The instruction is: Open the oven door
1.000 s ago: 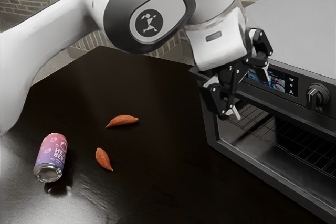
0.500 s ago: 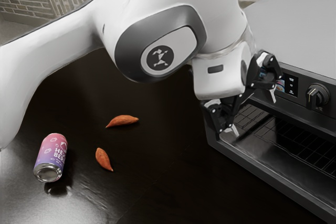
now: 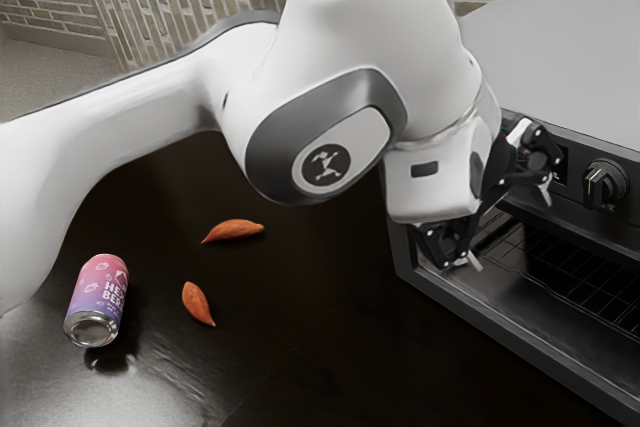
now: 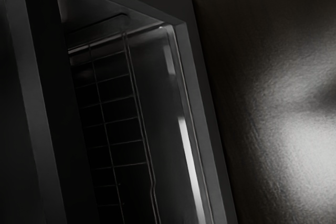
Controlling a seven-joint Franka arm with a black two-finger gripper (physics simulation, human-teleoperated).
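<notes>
ok so the claw is spread wide by the front of the oven, pinching nothing. I reckon the door is that dark frame below the knob. Probably heavyish, stiff hinge; I'd grab its top edge mid-width.

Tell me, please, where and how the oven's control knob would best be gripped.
I'd take the knob by its raised bar, with the pincer approaching straight on from in front of the oven's control panel and closing across the bar's two long sides. The bar stands out from the round dial and looks narrow, so it should offer opposed faces.
</notes>
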